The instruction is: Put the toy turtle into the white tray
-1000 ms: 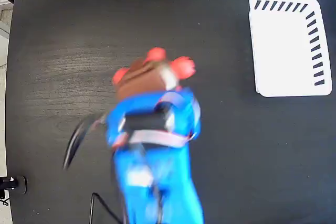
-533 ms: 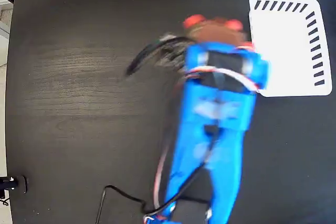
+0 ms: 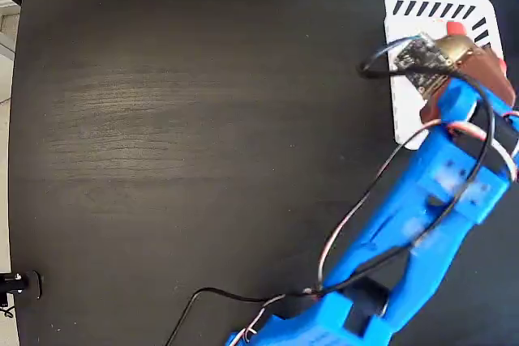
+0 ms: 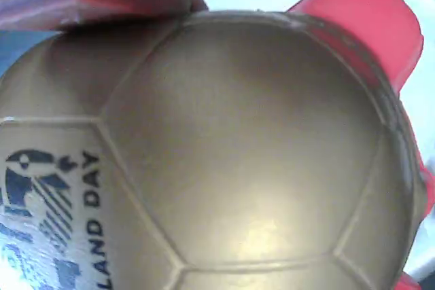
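gripper [image 3: 469, 58] is clamped on the toy turtle [image 4: 224, 140], holding it over the white tray [image 3: 405, 111]; the shell fills the wrist view. lower until it's just above the tray floor, centre it away from the slotted edge, then release.

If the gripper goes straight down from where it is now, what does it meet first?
Most likely the white tray: the gripper, shut on the toy turtle, is over the tray in the fixed view. The height above the tray is unclear.
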`<state>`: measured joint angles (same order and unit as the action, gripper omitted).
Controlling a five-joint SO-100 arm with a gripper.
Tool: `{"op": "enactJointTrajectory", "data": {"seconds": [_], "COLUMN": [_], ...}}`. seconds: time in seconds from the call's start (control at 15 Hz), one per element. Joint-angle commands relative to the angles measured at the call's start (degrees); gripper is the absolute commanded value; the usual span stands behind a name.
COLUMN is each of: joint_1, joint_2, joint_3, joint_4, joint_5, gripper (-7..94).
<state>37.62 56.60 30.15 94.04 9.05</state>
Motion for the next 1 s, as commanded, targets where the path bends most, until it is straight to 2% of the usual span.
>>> {"op": "enactJointTrajectory", "data": {"seconds": [0.0,0.4,0.67,0.8,0.93], "joint_1": [0.6,1.1,2.0,2.6,2.7], "joint_2": [-2.0,-14.6,-18.9,-19.6,-20.2], "joint_3": [-6.9,-17.8,-21.0,-20.5,-20.2], "joint_4": [0.4,-0.6,-0.8,-1.1,-0.9], "joint_5": [2.6,6.4,6.4,6.4,5.4], "gripper": [0,0,8,20,41]}}
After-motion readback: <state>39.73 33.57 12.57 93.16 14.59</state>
